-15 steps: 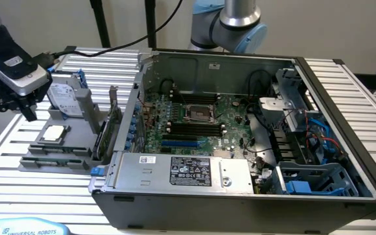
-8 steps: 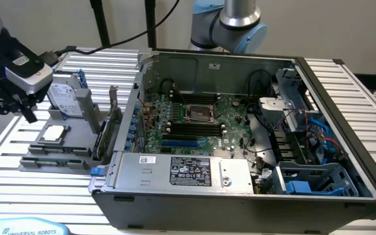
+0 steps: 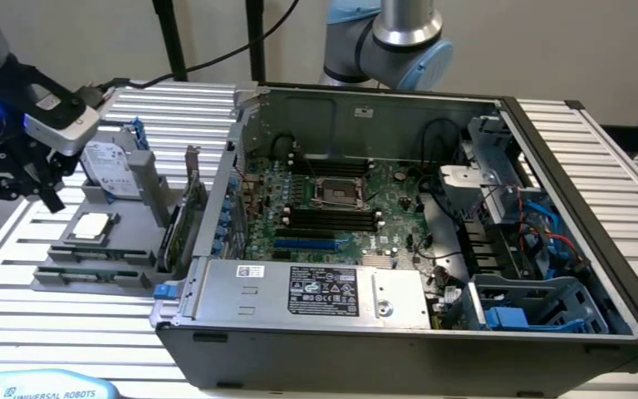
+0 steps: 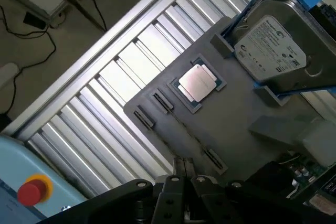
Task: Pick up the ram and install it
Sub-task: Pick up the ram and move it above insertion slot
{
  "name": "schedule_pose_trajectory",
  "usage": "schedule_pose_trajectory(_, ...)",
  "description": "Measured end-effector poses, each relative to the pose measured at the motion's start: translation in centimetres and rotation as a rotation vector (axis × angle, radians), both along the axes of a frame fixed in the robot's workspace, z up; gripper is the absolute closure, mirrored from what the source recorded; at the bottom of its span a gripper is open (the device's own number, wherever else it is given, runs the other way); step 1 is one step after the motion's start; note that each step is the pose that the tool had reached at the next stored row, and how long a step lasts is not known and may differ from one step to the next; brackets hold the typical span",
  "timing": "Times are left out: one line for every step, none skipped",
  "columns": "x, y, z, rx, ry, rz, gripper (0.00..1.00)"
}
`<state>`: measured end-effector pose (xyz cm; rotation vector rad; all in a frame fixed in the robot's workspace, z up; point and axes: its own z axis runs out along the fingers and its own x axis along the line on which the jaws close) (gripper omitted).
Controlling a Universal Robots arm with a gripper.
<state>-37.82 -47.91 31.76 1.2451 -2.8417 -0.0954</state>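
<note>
Hovering the hand (it is shut) over the tray left of the case, we judge pickup pending; gripping the edge-on ram needs lengthwise alignment.

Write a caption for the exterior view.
Robot gripper hovers over grey parts tray beside open black computer case with green motherboard.

The gripper hangs over a grey holder tray; a silver processor lies in it, near a blue-framed hard drive.
</note>
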Motion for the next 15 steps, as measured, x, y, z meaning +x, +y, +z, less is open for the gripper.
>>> schedule_pose_trajectory(0.0, 0.0, -0.06, 0.0, 0.0, 0.018, 0.89)
schedule_pose_trajectory(0.0, 0.0, -0.13, 0.0, 0.0, 0.037, 0.89)
schedule_pose_trajectory(0.0, 0.0, -0.19, 0.0001, -0.0001, 0.055, 0.89)
schedule_pose_trajectory(0.0, 0.0, -0.25, 0.0, -0.0001, 0.073, 0.89)
schedule_pose_trajectory(0.0, 0.0, -0.32, 0.0, -0.0001, 0.091, 0.89)
schedule_pose_trajectory(0.0, 0.0, -0.39, 0.0, -0.0001, 0.108, 0.89)
schedule_pose_trajectory(0.0, 0.0, -0.47, 0.0001, -0.0001, 0.126, 0.89)
schedule_pose_trajectory(0.0, 0.0, -0.54, 0.0, 0.0, 0.145, 0.89)
schedule_pose_trajectory(0.0, 0.0, -0.61, 0.0, 0.0, 0.163, 0.89)
schedule_pose_trajectory(0.0, 0.0, -0.69, 0.0, 0.0, 0.182, 0.89)
schedule_pose_trajectory(0.0, 0.0, -0.77, 0.0, 0.0, 0.2, 0.89)
schedule_pose_trajectory(0.0, 0.0, -0.84, 0.0, 0.0, 0.219, 0.89)
schedule_pose_trajectory(0.0, 0.0, -0.91, 0.0, -0.0001, 0.236, 0.89)
schedule_pose_trajectory(0.0, 0.0, -0.99, 0.0, -0.0001, 0.254, 0.89)
schedule_pose_trajectory(0.0, 0.0, -1.06, 0.0, -0.0002, 0.272, 0.89)
